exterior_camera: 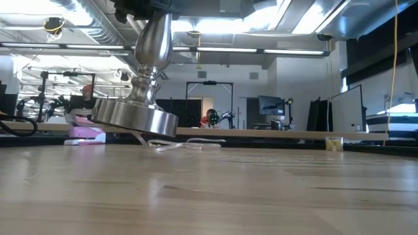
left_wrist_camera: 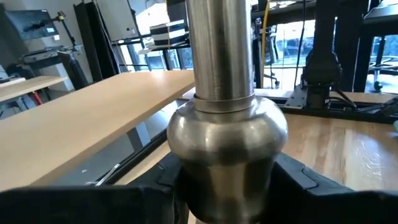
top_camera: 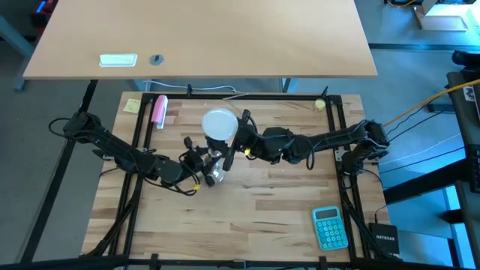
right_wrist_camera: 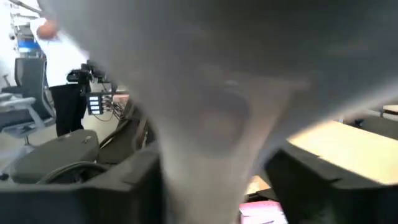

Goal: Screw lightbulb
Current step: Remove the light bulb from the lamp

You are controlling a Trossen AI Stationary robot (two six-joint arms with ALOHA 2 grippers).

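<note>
The white lightbulb (top_camera: 220, 124) stands over the top of the silver lamp stand (top_camera: 214, 174) and hides the socket from above. In the right wrist view its tapering neck (right_wrist_camera: 205, 155) fills the gap between my fingers. My right gripper (top_camera: 238, 136) reaches in from the table's right and is closing on that neck. My left gripper (top_camera: 201, 171) comes from the left, shut on the stand's stem (left_wrist_camera: 221, 56). In the low view the stand's flared base (exterior_camera: 134, 121) is tilted. My left gripper pinches the rounded bulge of the stand's stem (left_wrist_camera: 227, 134) between its two fingers, which lie level and across the stem. The stand leans a little, and its base is clear of the table. My right gripper (right_wrist_camera: 211, 180) has the bulb's narrow neck (right_wrist_camera: 186, 174) between its two fingers, just under the globe. The fingers come in about level from the table's right side. The globe rises above them.
A blue calculator (top_camera: 330, 227) lies near the front right corner. A pink object (top_camera: 159, 111) and a yellow note (top_camera: 132, 106) are at the far left. A clear cord lies behind the stand. A second tabletop (top_camera: 202, 37) lies beyond the far edge.
</note>
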